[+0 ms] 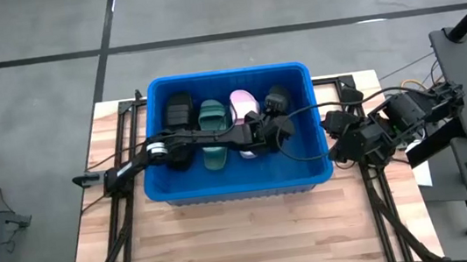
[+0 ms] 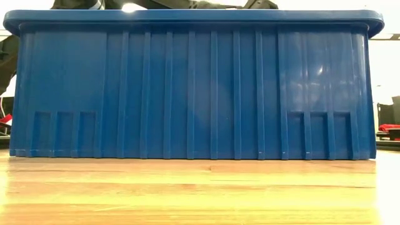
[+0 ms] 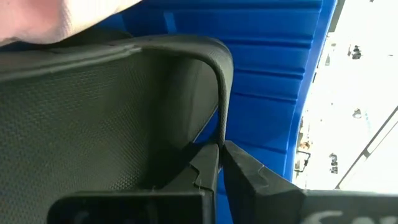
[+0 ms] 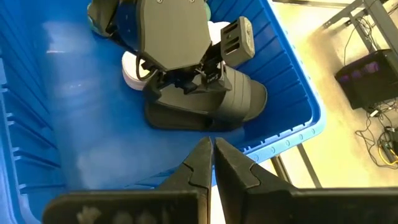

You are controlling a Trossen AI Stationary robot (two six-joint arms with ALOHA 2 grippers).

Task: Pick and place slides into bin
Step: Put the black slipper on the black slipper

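The left gripper (image 1: 262, 133) is reaching inside the bin (image 1: 157, 140), pinching the strap of a black slide (image 4: 233, 98) near the right wall. The right gripper (image 4: 210, 155) is waiting closed and empty beyond that wall. Next, I think, the fingers must open.

Left arm: extended from the table's left side toward the centre, forearm nearly level, wrist turned down. Left gripper (image 1: 262, 134) sits low, its fingers (image 3: 208, 165) closed together on a thin dark edge. Right arm: folded at the table's right side, elbow bent, wrist angled toward the centre. Right gripper (image 4: 211, 152) is raised, fingers pressed together with nothing between them.
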